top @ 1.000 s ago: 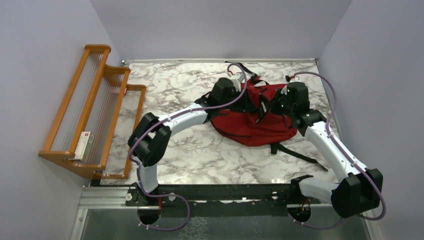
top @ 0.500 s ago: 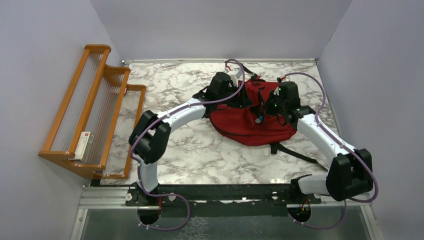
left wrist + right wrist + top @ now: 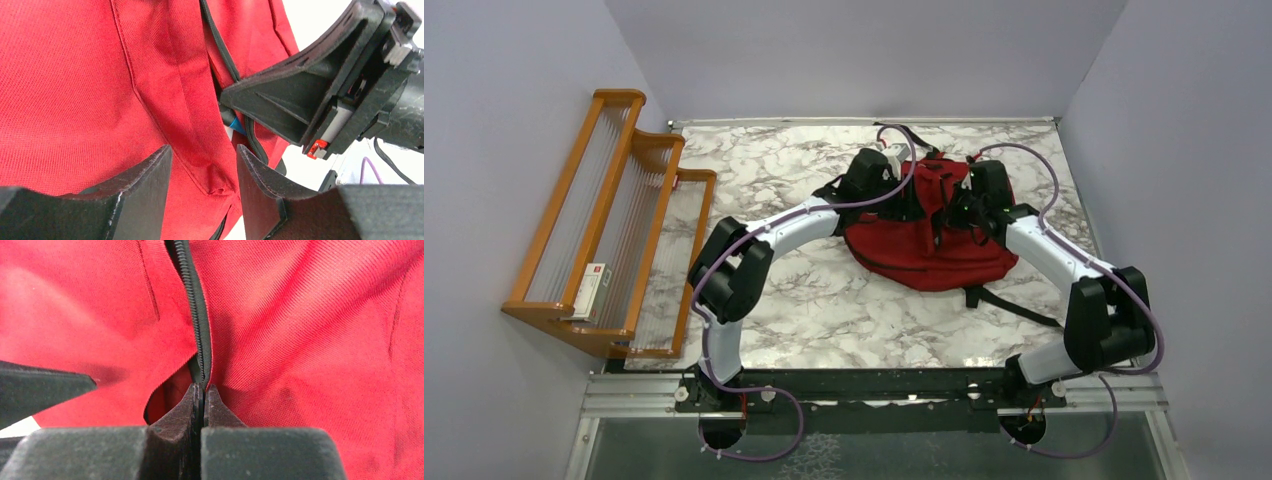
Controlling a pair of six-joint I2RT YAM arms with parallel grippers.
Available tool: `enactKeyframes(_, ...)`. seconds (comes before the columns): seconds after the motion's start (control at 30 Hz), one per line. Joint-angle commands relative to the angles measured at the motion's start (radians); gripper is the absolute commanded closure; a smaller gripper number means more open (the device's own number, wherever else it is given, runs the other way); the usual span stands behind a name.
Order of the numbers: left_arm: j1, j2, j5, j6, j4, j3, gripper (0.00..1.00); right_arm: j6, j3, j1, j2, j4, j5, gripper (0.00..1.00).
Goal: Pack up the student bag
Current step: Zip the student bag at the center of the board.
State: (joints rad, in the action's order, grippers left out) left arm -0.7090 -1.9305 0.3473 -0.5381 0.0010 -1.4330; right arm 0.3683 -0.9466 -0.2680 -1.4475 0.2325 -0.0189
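Right gripper (image 3: 202,388): jaws fully together, pinched on the end of the zipper (image 3: 193,305). The slider is hidden between the pads, so I read it as gripped but can't confirm. Past the tips the teeth are not meshed. Beside the tips, to the left in the right wrist view, a dark gap is not closed.

Left gripper (image 3: 203,152): jaws about half spread, a fold of red fabric in the gap, nothing clamped as far as I can see. It sits just beside the right one, at the same seam. A blue-and-white item (image 3: 234,126) peeks out of the opening there.

The student bag (image 3: 924,250) lies flat on the marble table (image 3: 824,300), right of centre toward the back, with both arms reaching onto its far end.

My read: something is loaded and we're in the zip-up phase, partly done. Left to do: close the last gap and let go. A small box (image 3: 594,290) sits on the wooden rack (image 3: 614,180) at far left; can't tell if it belongs in the load.
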Motion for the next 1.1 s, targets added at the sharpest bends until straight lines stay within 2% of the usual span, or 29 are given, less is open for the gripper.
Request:
enactKeyframes(0.0,0.001,0.019,0.001,0.004,0.005,0.016,0.48,-0.031,-0.072,0.001,-0.054,-0.054,-0.039,0.99)
enactKeyframes(0.2,-0.003,0.032,0.029,-0.020,0.034,0.054,0.48,-0.030,-0.118,0.001,-0.104,-0.109,-0.121,0.99)
enactKeyframes(0.4,-0.020,0.074,-0.001,-0.004,0.071,0.157,0.48,-0.034,-0.165,0.001,-0.157,-0.138,-0.106,0.98)
enactKeyframes(0.6,-0.030,0.104,-0.010,-0.013,0.106,0.266,0.48,-0.063,-0.229,0.001,-0.184,-0.091,-0.115,0.86)
enactKeyframes(0.8,-0.038,0.131,-0.022,-0.019,0.135,0.336,0.48,-0.089,-0.220,0.001,-0.103,-0.048,-0.036,0.77)
enactKeyframes(1.07,-0.043,0.124,-0.028,-0.018,0.145,0.386,0.48,-0.113,-0.231,0.001,-0.005,0.024,0.057,0.69)
